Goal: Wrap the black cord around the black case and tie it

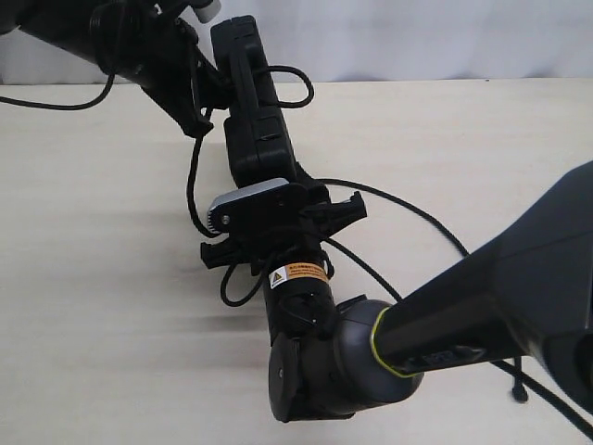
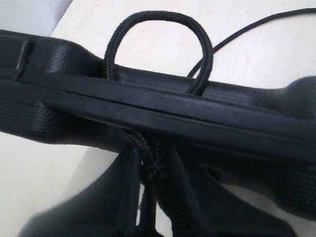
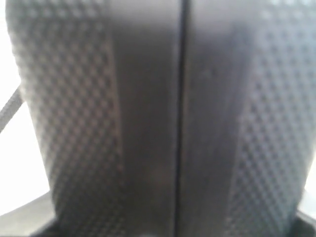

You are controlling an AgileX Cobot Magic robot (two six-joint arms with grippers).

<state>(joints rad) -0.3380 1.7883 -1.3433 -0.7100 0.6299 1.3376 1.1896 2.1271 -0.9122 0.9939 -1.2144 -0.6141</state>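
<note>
exterior view: right claw (image 1: 283,230) clamps the black case (image 1: 255,139), held on edge over the desk (image 1: 93,232); much of the black cord (image 1: 408,209) trails loose. left wrist view: one loop arches over the case's rim, and left claw (image 2: 153,168) seems to pinch the cord below. right wrist view: only the case's textured side. i'd judge wrapping barely begun, no knot yet.

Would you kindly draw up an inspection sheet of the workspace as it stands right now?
Surface: pale table.
Job's things: black case stands on edge between the arms; black cord loops over its edge, the rest trailing across the table.
Clutter: nothing seen.
Grippers: left pincer appears closed on the cord beside the case; right pincer clamps the case's near end.
Cables: thin smooth cable by the left arm.
Surroundings: white backdrop behind the table.
</note>
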